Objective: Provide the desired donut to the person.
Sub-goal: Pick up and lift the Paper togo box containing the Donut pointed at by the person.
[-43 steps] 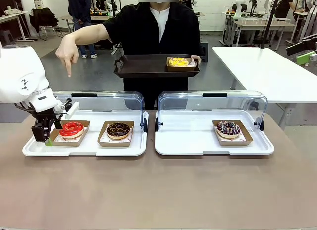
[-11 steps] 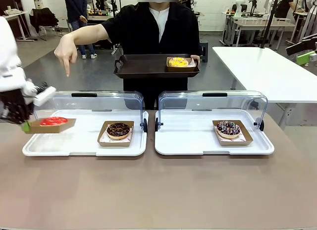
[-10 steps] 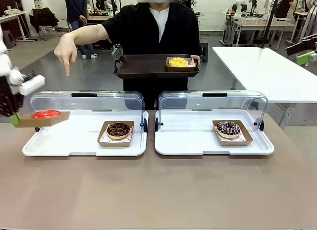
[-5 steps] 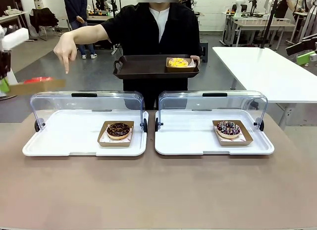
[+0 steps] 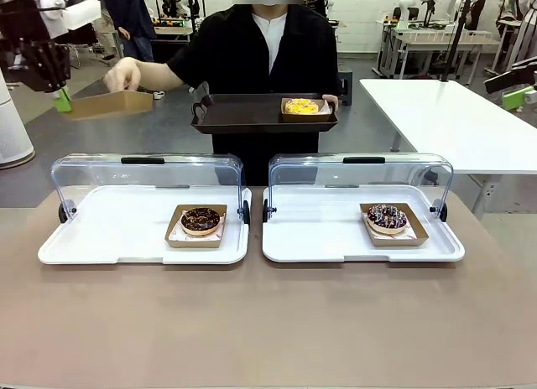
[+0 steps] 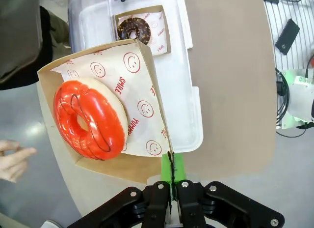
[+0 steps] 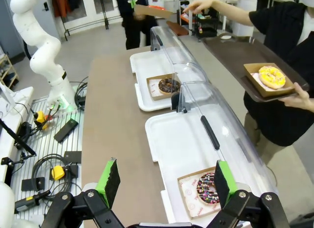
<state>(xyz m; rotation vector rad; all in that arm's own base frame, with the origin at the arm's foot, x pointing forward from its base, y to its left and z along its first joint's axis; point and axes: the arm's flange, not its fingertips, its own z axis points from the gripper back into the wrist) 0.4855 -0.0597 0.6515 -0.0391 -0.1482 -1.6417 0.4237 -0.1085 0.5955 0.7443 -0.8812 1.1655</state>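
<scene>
A glossy red-iced ring donut, thin dark squiggles across the icing, pale dough at its edge. Under it a brown cardboard tray, its white paper liner printed with red smileys and lettering. Black left end effector, green pads. Also a yellow-iced donut on a black serving tray. Taupe surface

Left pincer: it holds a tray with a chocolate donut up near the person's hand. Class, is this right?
Not quite: the left wrist view shows the donut in the tray is red, not chocolate. The left pincer does hold it up near the person's hand.
</scene>
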